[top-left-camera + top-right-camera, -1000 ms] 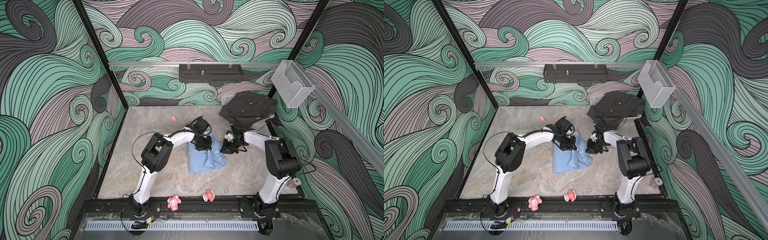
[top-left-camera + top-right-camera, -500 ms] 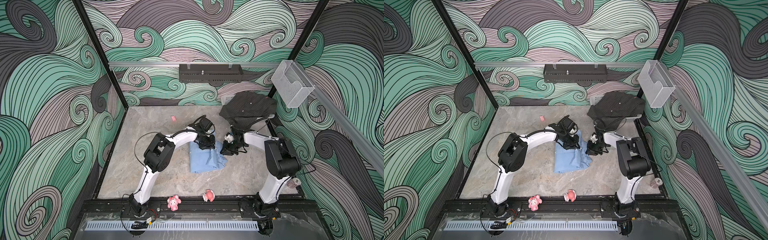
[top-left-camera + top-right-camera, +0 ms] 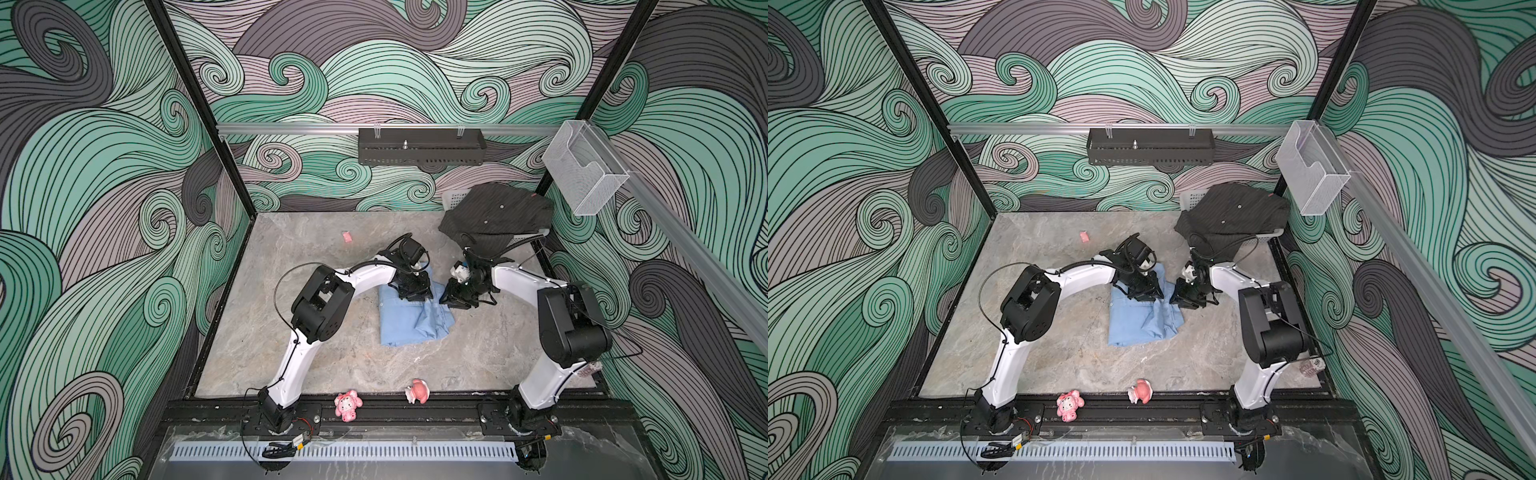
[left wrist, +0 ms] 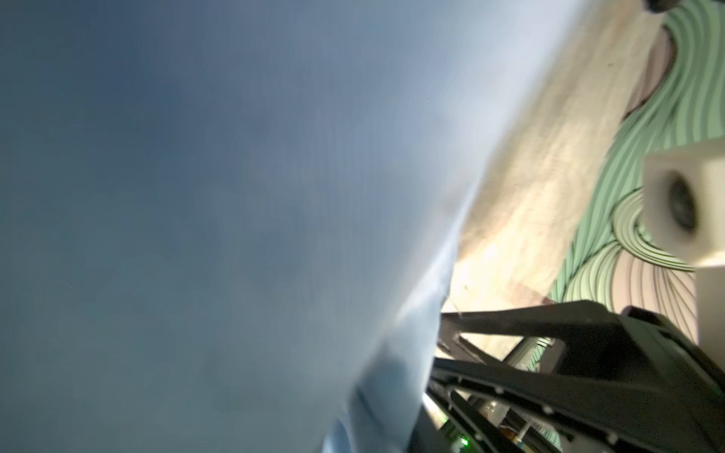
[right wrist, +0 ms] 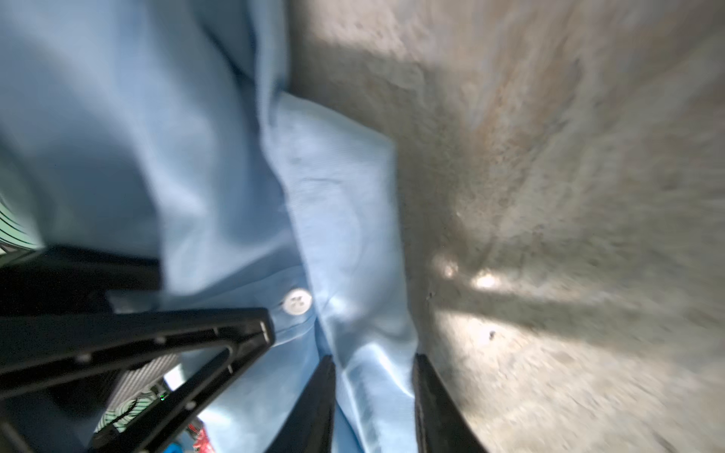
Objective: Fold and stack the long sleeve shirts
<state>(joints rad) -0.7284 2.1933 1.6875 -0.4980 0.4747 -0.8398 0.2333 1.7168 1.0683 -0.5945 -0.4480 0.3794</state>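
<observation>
The light blue shirt [image 3: 411, 322] [image 3: 1142, 320] lies folded on the marble table [image 3: 291, 332] in both top views. My left gripper [image 3: 413, 291] sits low on its far edge. Blue cloth [image 4: 235, 196] fills most of the left wrist view and hides that gripper's jaws. My right gripper [image 3: 455, 297] [image 5: 376, 408] is at the shirt's far right corner. Its jaws stand apart, with a loose fold of the shirt [image 5: 345, 235] and a pale button [image 5: 297, 301] near them. The dark pinstriped shirt [image 3: 496, 216] [image 3: 1231, 212] is draped over a basket at the back right.
A white basket [image 3: 452, 198] holds the dark shirt. Two pink toys [image 3: 348, 405] [image 3: 417, 390] sit at the front edge and a small pink scrap [image 3: 346, 237] lies near the back. A black rack [image 3: 419, 147] and a clear bin [image 3: 584, 174] hang on the walls.
My left gripper has edged slightly to the right along the blue shirt's far edge, while my right gripper has hardly moved. The shirt lies much as before.
</observation>
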